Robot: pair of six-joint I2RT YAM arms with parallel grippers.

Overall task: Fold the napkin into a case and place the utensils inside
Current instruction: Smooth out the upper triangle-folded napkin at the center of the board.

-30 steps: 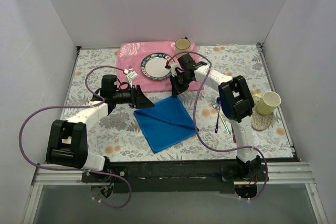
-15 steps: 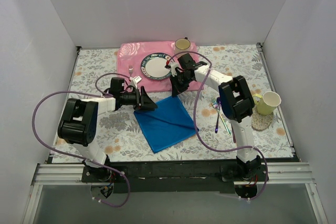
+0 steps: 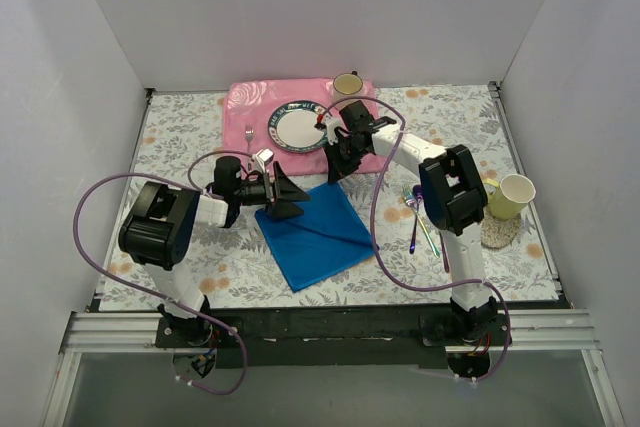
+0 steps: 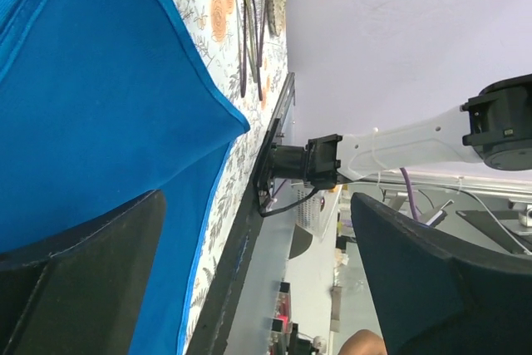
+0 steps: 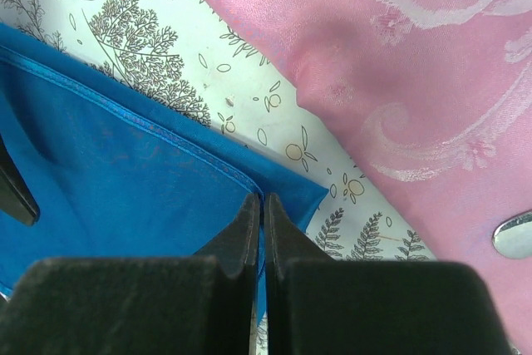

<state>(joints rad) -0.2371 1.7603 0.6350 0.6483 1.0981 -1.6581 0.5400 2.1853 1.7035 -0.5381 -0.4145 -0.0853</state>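
Observation:
The blue napkin (image 3: 315, 232) lies flat as a diamond in the middle of the table. My right gripper (image 3: 335, 171) is shut on its far corner; in the right wrist view the fingertips (image 5: 253, 215) pinch the hemmed edge of the napkin (image 5: 125, 172). My left gripper (image 3: 286, 193) is open at the napkin's left corner, both fingers above the napkin (image 4: 91, 81), not touching it. The iridescent utensils (image 3: 420, 219) lie on the table right of the napkin, also in the left wrist view (image 4: 249, 31). No case shows.
The pink placemat (image 3: 250, 107) lies at the back with a plate (image 3: 297, 127), a silver fork (image 3: 248, 134) and a cup (image 3: 347, 84); it fills the right of the right wrist view (image 5: 416, 81). A yellow cup (image 3: 512, 195) stands at the right. White walls enclose the table.
My left arm has swung right, bringing its open gripper to the napkin's left corner. The right gripper has stayed shut on the far corner.

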